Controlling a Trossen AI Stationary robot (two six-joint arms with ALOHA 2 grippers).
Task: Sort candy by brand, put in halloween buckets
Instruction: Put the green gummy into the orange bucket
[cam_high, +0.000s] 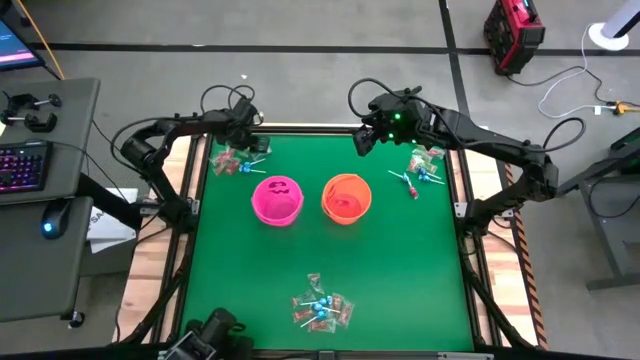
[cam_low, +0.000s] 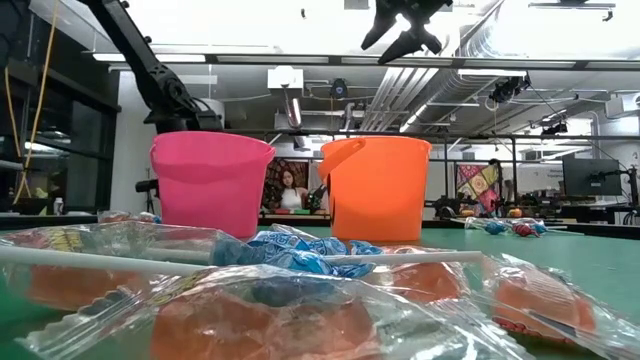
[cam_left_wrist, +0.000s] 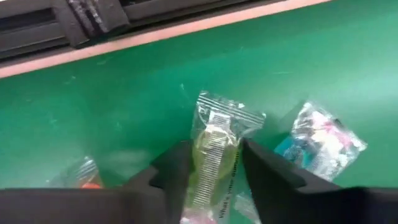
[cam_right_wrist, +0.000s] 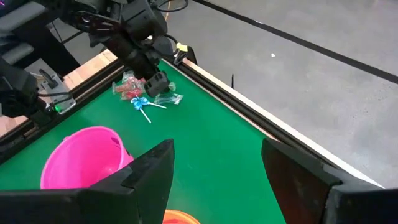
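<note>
The pink bucket (cam_high: 277, 198) and the orange bucket (cam_high: 346, 197) stand upright side by side at mid-table. Candy lies in three piles: far left (cam_high: 231, 160), far right (cam_high: 425, 168) and near edge (cam_high: 322, 311). My left gripper (cam_high: 252, 141) is low at the far-left pile, closing on a clear-wrapped candy piece (cam_left_wrist: 216, 146). Another wrapped sweet (cam_left_wrist: 318, 140) lies beside it. My right gripper (cam_right_wrist: 217, 180) hangs open in the air over the far edge, behind the orange bucket, and also shows high up in the low view (cam_low: 405, 28). My left gripper has the clear-wrapped candy piece between its two fingers (cam_left_wrist: 176, 169), which lie along the wrapper's two long sides. The wrapper's crimped free end (cam_left_wrist: 229, 111) sticks out past the fingertips. The fingers slant down from the far-left side. Whether the piece is off the table I cannot tell.
The table's far wooden rim (cam_left_wrist: 155, 37) runs close behind the left gripper. A lollipop (cam_right_wrist: 143, 107) and red wrapped pieces (cam_right_wrist: 126, 87) lie right by it. Open green surface lies between the buckets and the near pile.
</note>
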